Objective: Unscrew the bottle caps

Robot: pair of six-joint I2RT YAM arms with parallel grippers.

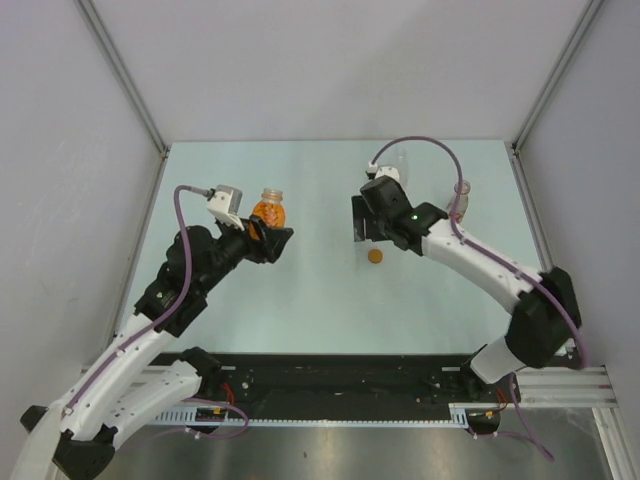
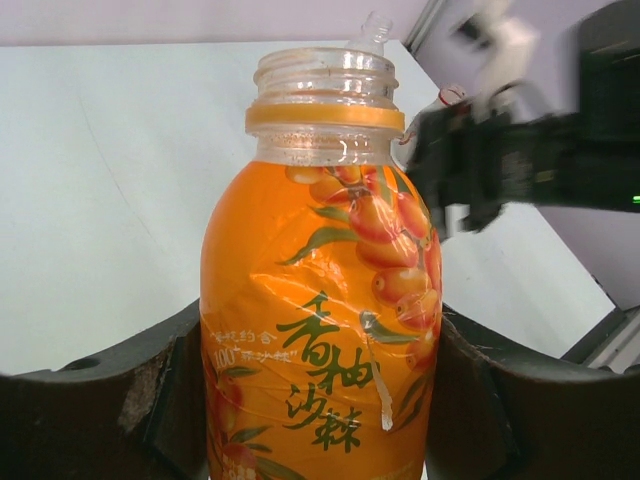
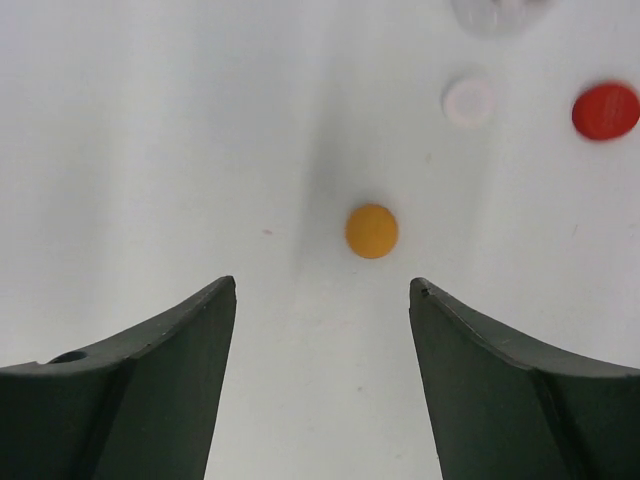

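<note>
Left claw (image 2: 318, 318) clenched on the orange bottle (image 2: 320, 330), one dark finger pressed to each side of the label, the bottle upright and lifted clear of the table (image 1: 300, 290) on the left side of the workspace. Bottle neck open, no cap on it; orange ring below the threads. Right claw (image 3: 322, 288) released, its fingers (image 3: 160, 380) spread with nothing between them, pointing down over the middle of the table. The orange cap (image 3: 371, 231) lies flat on the table just beyond the gap between those fingers, touching neither. Top view puts that cap just near-side of the right claw and well apart from the orange bottle. Farther on in the right wrist view, a white cap (image 3: 468, 101) and a red cap (image 3: 605, 110) lie flat, near each other but apart. Beyond the white cap, the blurred base of a clear bottle (image 3: 495, 12). In the top view, another clear bottle (image 1: 461, 200) stands upright beside the right arm.
</note>
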